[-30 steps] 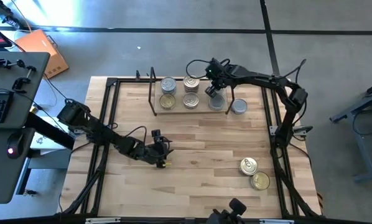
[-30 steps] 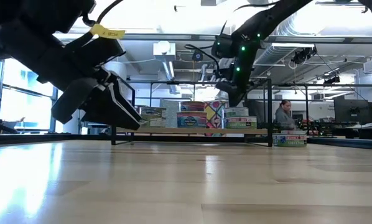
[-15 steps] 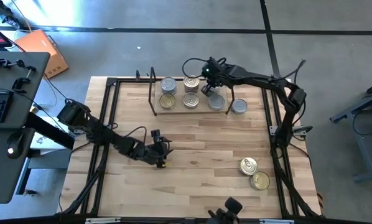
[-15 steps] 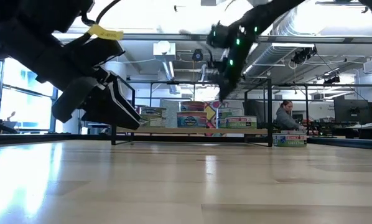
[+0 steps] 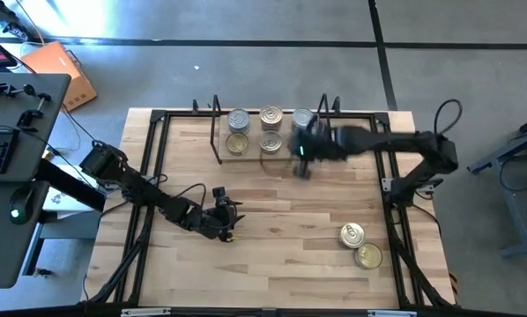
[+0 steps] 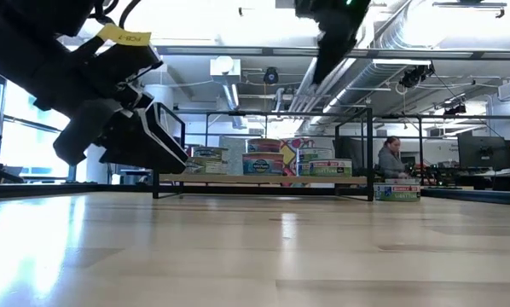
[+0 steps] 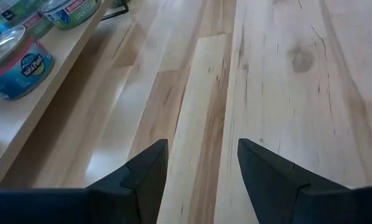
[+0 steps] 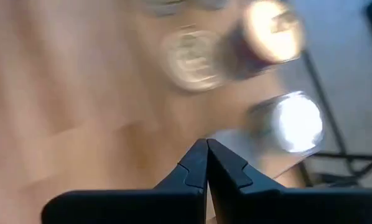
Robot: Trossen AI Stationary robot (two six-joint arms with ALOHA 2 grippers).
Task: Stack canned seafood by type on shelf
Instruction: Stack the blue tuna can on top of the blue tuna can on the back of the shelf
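The shelf (image 5: 272, 151) sits at the top middle of the high view, with five tins (image 5: 238, 119) showing on it. The low view adds their bright labels (image 6: 263, 164). Two gold tins (image 5: 352, 234) lie at the lower right. The right gripper (image 8: 206, 163) is blurred over the shelf's right end, fingers pressed together, holding nothing. The left gripper (image 7: 201, 165) hangs spread over bare table (image 5: 281, 220), lower left of middle.
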